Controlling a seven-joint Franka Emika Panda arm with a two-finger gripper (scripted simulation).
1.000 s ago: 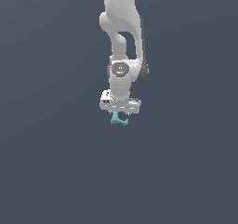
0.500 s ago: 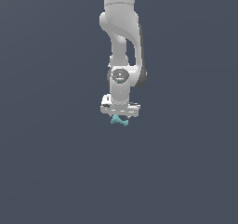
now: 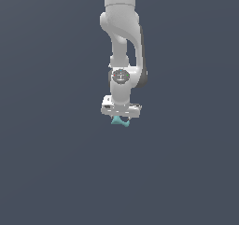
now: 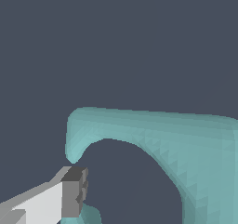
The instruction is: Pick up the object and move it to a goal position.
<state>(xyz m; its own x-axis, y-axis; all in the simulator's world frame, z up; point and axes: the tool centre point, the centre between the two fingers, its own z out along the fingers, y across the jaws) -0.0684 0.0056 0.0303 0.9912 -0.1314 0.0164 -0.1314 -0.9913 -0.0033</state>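
The object (image 3: 120, 122) is a tiny teal knobby piece that sits right under the white gripper (image 3: 121, 117) in the exterior view, between its short fingers. The gripper points straight down and is shut on the object. In the wrist view the object (image 4: 186, 139) fills much of the picture as a curved teal arch. One grey-tipped finger (image 4: 72, 195) touches a small teal prong (image 4: 88, 216). The other finger is out of view.
The white arm (image 3: 122, 37) hangs down from the exterior view's top edge. A plain dark grey-blue surface (image 3: 46, 172) lies all around. No other objects or markers show.
The arm's wrist and hand have shifted slightly lower in the exterior view. The teal object has stayed nearly in place.
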